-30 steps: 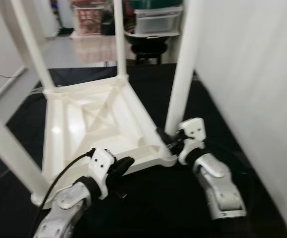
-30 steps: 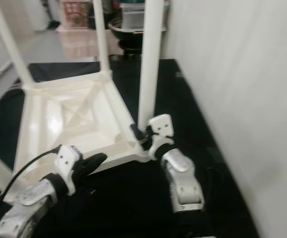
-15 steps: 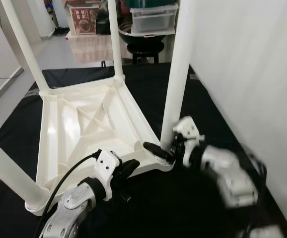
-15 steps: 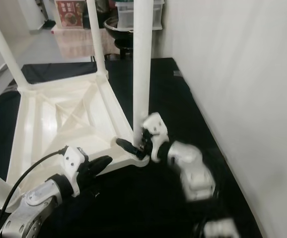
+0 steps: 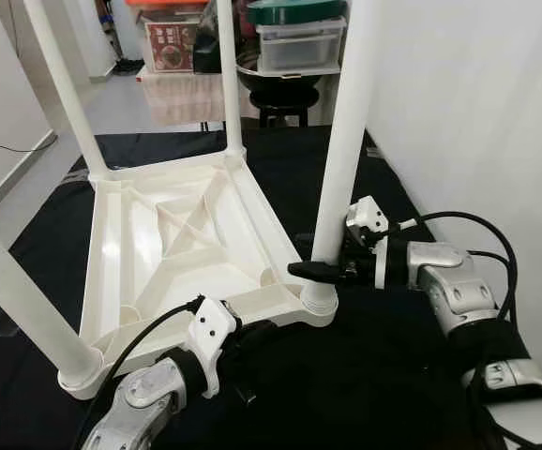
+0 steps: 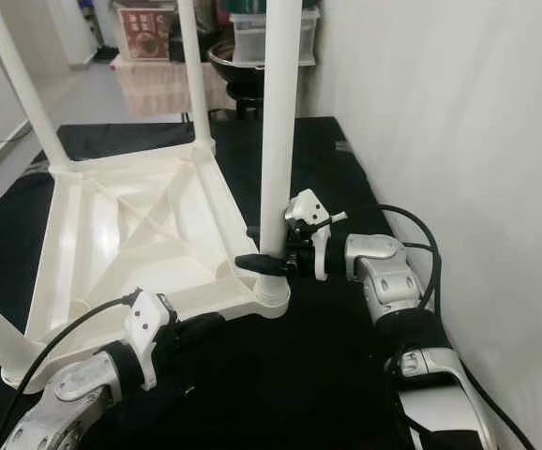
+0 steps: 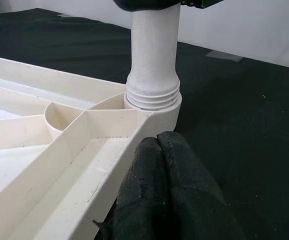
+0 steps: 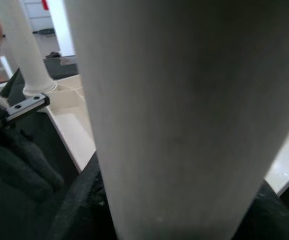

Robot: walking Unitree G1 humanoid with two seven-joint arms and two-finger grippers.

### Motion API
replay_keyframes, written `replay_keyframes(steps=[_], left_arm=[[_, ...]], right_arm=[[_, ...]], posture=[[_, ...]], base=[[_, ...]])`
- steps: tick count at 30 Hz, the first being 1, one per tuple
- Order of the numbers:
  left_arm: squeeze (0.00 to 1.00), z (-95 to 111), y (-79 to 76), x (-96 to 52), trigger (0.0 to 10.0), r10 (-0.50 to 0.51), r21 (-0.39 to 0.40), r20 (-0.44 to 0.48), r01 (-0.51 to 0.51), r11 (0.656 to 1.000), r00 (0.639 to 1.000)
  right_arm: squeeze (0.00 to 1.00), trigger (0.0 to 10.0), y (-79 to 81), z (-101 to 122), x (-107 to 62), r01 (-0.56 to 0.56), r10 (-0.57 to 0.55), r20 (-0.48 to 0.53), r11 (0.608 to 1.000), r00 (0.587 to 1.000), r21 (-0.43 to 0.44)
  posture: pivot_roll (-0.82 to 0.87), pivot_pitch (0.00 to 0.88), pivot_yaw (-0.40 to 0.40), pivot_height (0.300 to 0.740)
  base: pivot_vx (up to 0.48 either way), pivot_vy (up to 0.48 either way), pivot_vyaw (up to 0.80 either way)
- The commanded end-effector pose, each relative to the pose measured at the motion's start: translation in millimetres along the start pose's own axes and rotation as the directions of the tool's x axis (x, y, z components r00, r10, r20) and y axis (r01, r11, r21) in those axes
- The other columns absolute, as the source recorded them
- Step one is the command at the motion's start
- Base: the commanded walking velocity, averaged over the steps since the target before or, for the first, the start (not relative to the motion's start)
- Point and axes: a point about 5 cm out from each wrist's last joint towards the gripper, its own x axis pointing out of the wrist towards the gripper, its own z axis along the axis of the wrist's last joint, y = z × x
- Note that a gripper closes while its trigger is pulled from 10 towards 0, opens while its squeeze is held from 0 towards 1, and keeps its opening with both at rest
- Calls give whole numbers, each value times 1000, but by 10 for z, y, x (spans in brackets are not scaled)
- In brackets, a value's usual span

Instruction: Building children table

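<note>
The white children's table (image 5: 187,234) lies upside down on a black mat, with its legs pointing up. The near right leg (image 5: 346,141) stands in its corner socket (image 7: 154,102). My right gripper (image 5: 310,268) reaches in from the right and is shut on this leg just above the socket. One black finger (image 6: 257,263) crosses the front of the leg, and the leg (image 8: 184,100) sits between the fingers in the right wrist view. My left gripper (image 5: 262,330) is shut, its fingertips (image 7: 159,145) just in front of the table's front rim, close to that socket.
A white wall (image 5: 477,112) runs close along the right. The other legs (image 5: 65,84) (image 5: 226,75) (image 5: 18,300) rise at the remaining corners. A black stool (image 5: 276,94) and storage boxes (image 5: 294,42) stand behind. The black mat (image 5: 365,375) covers the floor.
The camera has shifted. My right arm swung round to the right side of the near leg, and its fingers now clasp the leg's base. The left gripper stays at the front rim.
</note>
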Motion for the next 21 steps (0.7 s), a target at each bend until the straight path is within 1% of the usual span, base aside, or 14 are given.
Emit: replay_keyframes(steps=[1,9,10,11,12,13,14,15,16,17,18,19,20,21], left_arm=[[0,-29,-8,-16,10000,3,7,-13,-3,1000,1000],[0,-21,28,-46,10000,60,9,4,-60,998,998],[0,-14,38,-53,10000,71,9,9,-71,997,997],[0,-14,38,-53,10000,71,9,9,-71,997,997],[0,-7,54,-65,10000,84,6,15,-84,996,996],[0,-7,54,-65,10000,84,6,15,-84,996,996],[0,1,77,-83,10000,95,6,19,-95,995,995],[0,1,77,-83,10000,95,6,19,-95,995,995],[0,5,100,-99,10000,100,5,20,-101,995,995],[0,4,114,-106,10000,100,2,19,-100,995,995],[0,0,136,-98,10000,90,4,13,-90,996,996],[0,0,136,-98,10000,90,4,13,-90,996,996],[0,-3,150,-90,10000,83,6,9,-83,997,997],[0,-5,150,-71,10000,74,-2,10,-74,997,997]], right_arm=[[0,0,4,-32,37,-46,46,2,999,999,10],[0,0,24,-230,-59,5,-5,2,999,1000,49],[0,0,59,-283,-58,56,-56,-3,997,998,53],[0,0,59,-283,-58,56,-56,-3,997,998,53],[0,0,124,-373,2,187,-186,-20,981,982,49],[0,0,124,-373,2,187,-186,-20,981,982,49],[0,0,232,-478,144,431,-430,-26,897,902,98],[0,0,232,-478,144,431,-430,-26,897,902,98],[0,0,394,-566,238,624,-628,-51,755,777,200],[0,0,654,-673,356,666,-668,-117,679,735,308],[0,0,741,-504,419,651,-651,-56,743,757,157],[0,0,741,-504,419,651,-651,-56,743,757,157],[0,0,801,-376,474,596,-596,-4,803,803,19],[0,0,775,-414,499,545,-544,-22,837,838,46]], posture=[[-81,43,-15,740],[-81,54,-16,740],[-89,64,-19,740],[-89,64,-19,740],[-93,72,-19,740],[-93,72,-19,740],[-104,82,-8,740],[-104,82,-8,740],[-119,92,6,740],[-124,92,8,740],[-150,87,30,740],[-150,87,30,740],[-150,87,30,740],[-167,72,35,740]], base=[[0,0,0],[0,0,0],[0,0,0],[0,0,0],[0,0,0],[0,0,0],[0,0,0],[0,0,0],[0,0,0],[0,0,0],[0,0,0],[0,0,0],[0,0,0],[0,0,0]])
